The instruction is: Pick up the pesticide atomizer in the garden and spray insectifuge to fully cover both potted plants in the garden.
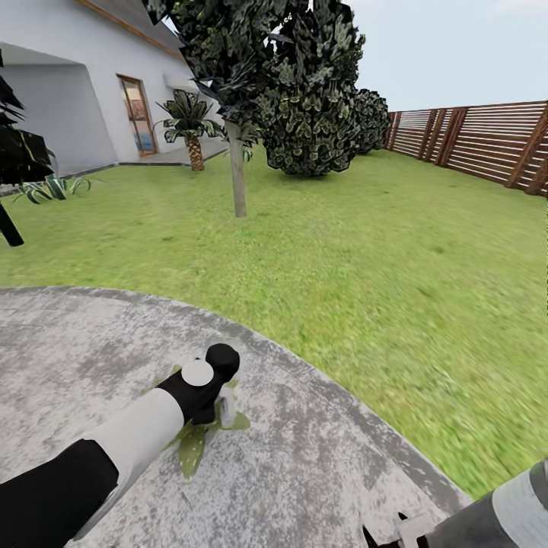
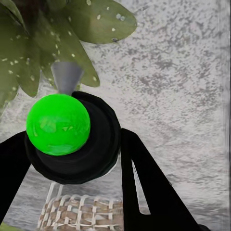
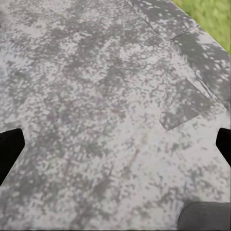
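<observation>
The pesticide atomizer (image 2: 72, 139) sits clamped between the two black fingers of the left gripper (image 2: 72, 159), fingers pressing either side of its round black cap. A glossy bright green ball tops the cap, and a grey cone nozzle points away from the hand. Just past the nozzle tip lies a potted plant (image 2: 53, 43), its broad, pointed, white-speckled green leaves spread flat on the grey speckled paving (image 2: 173, 96), directly under the left gripper (image 1: 221, 396).

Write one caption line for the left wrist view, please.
Left gripper holding the pesticide atomizer, its nozzle aimed at a potted plant on grey paving.
</observation>
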Robot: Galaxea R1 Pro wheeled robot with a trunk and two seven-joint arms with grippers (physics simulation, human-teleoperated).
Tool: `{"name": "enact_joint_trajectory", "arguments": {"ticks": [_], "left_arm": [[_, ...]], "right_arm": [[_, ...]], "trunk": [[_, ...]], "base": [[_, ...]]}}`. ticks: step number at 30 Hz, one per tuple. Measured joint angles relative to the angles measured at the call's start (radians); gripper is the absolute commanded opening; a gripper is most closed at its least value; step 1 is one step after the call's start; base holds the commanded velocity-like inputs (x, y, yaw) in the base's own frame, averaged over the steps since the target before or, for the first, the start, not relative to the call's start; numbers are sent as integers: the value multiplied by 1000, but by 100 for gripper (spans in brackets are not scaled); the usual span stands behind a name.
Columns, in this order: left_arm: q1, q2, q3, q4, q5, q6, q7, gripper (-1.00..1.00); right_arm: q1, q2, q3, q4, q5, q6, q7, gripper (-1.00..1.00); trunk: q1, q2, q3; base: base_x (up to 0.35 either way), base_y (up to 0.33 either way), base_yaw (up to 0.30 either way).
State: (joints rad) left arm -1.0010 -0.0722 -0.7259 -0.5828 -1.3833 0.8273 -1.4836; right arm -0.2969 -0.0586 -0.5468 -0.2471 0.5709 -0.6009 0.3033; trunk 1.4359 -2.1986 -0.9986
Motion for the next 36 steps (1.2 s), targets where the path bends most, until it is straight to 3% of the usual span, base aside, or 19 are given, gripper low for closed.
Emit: {"name": "enact_joint_trajectory", "arguments": {"ticks": [7,24,36], "left_arm": [[0,1,0,0,-1,0,-1,-100],[-1,-1,0,-2,-1,6,2,-100],[-2,9,9,-29,5,8,5,-100]], "right_arm": [[0,0,0,0,0,0,0,100],[0,0,0,0,1,0,1,100],[0,0,0,0,2,1,1,100]], "trunk": [[0,0,0],[0,0,0],[0,0,0]], "base": [[-224,0,0],[-20,-6,79],[-305,-41,6]]}}
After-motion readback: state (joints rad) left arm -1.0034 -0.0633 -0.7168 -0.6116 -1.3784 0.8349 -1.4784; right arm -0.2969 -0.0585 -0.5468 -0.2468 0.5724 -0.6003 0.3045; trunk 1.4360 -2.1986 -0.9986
